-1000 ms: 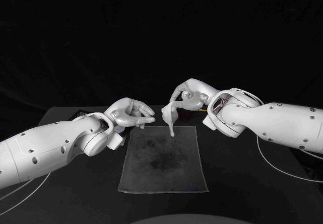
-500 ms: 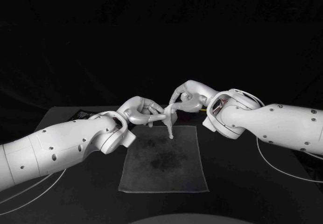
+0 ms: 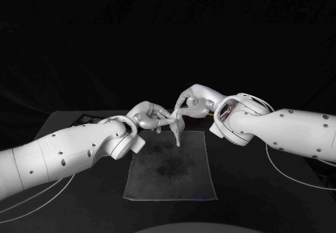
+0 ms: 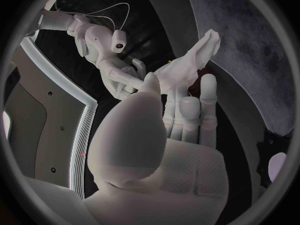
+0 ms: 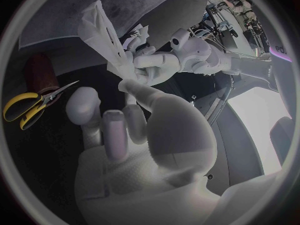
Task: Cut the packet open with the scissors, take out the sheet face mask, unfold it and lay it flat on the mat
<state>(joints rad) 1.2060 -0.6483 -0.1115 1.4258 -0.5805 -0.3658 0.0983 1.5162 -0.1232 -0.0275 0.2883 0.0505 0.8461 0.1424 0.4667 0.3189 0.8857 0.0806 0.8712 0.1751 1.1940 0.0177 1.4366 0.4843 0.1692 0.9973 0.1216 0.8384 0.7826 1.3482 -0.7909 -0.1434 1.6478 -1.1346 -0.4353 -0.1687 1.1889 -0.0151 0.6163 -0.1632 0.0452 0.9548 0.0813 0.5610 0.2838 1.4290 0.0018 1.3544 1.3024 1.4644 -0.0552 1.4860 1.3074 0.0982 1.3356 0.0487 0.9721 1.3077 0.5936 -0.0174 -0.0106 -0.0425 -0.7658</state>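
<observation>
Grey mat (image 3: 170,167) (black table (image 3: 242,204) beneath)

white mask (image 3: 177,130), gry mottled mat (image 3: 170,167), yellow-handled scissors (image 5: 34,104), blk table (image 3: 259,194).

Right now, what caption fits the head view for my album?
Right hand holds the folded face mask dangling over the mat, left hand at its top.

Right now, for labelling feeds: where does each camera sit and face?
Head: on the robot's head, looking down at the mat; left hand, right hand, arms show.
Left wrist: behind the left hand, whose palm shows, facing the mask.
Right wrist: behind the right hand, whose palm shows, facing mask and scissors.
Shared: both wrist views show mask and opposite hand.
</observation>
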